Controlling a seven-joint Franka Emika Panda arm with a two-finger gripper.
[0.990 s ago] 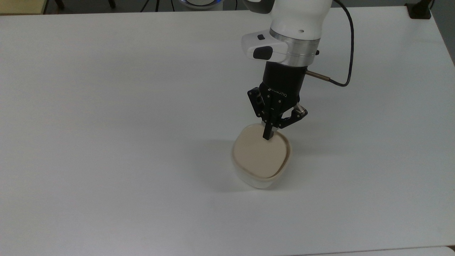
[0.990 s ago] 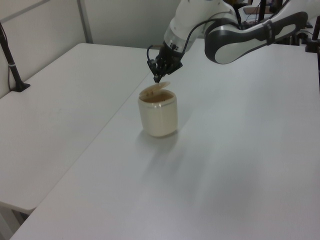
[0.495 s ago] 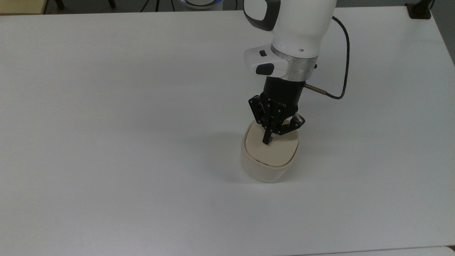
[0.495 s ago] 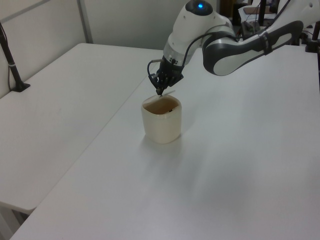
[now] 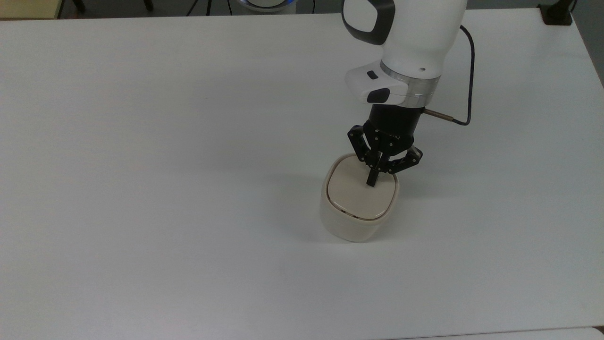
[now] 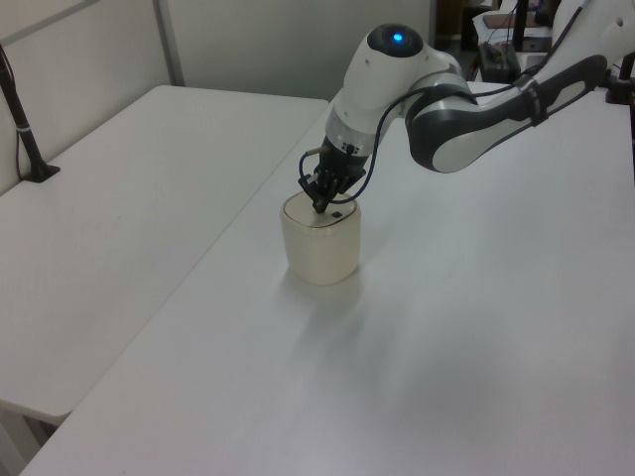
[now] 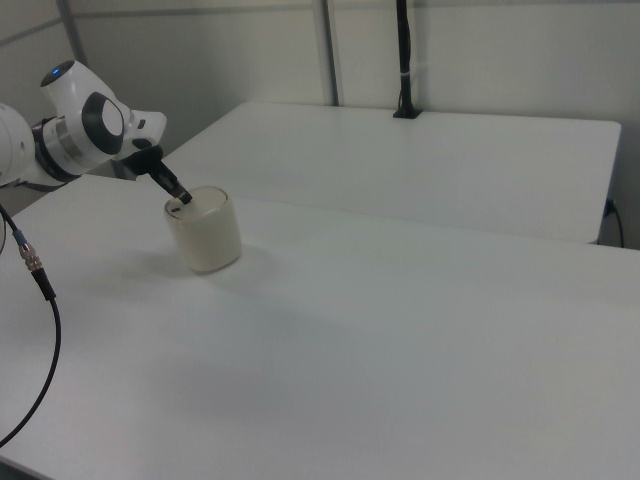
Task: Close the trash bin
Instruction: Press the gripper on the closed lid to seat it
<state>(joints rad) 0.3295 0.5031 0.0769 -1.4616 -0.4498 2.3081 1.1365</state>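
The trash bin (image 5: 351,222) is coloured a plain cream-beige, its lid (image 5: 354,196) a slightly paler cream with a thin darker seam around it. The gripper (image 5: 372,182) is black, carried by a white arm (image 5: 415,33) with grey patches. The surface (image 5: 141,141) is plain white.

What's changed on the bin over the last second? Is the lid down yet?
The lid went from tilted open, with the brown interior showing, to flat on the bin. The gripper came down with it, fingers shut, tip on the lid's top, and moved toward the top view's right. The bin slid slightly the same way. Nothing was grasped or released. The bin stayed upright on the table.
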